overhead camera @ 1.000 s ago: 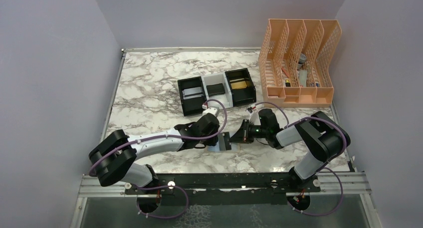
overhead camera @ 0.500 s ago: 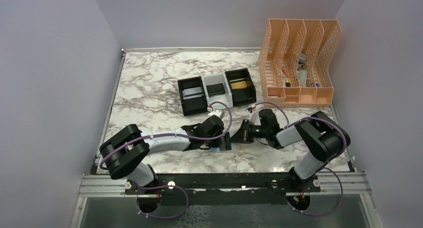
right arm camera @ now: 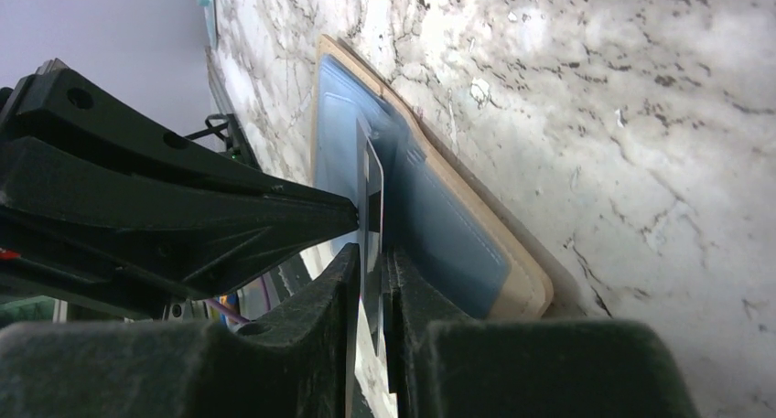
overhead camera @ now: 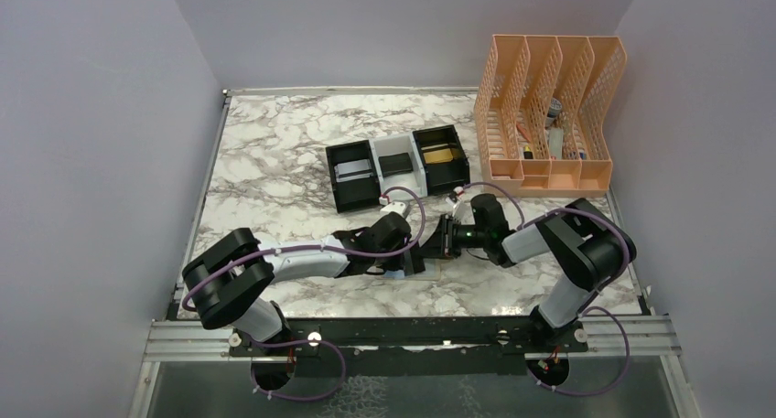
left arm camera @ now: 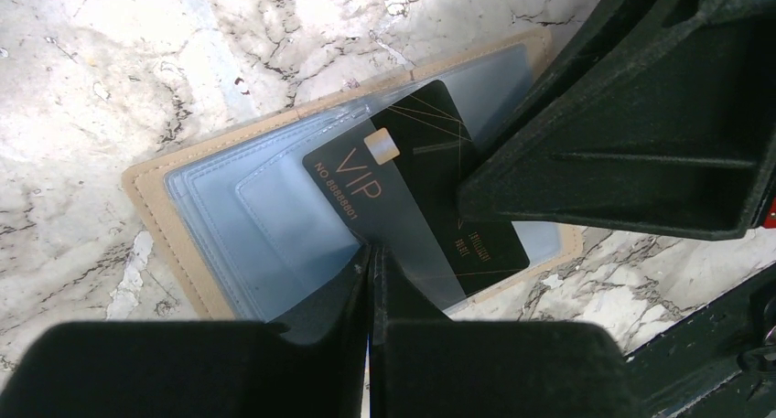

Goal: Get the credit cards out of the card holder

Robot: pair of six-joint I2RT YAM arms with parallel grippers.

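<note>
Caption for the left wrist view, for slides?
Dark VIP card partly out of the tan holder, left gripper shut on the clear pocket.

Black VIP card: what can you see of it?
The black card is thin glossy plastic with gold VIP lettering, a number and a chip. It sticks partway out of a clear pocket of the tan card holder. The left gripper pinches the pocket; the right gripper straddles the card, jaws slightly apart.

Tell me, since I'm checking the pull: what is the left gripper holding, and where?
The tan card holder's clear pocket, pinched beside the black VIP card's long edge by the shut left gripper.
</note>
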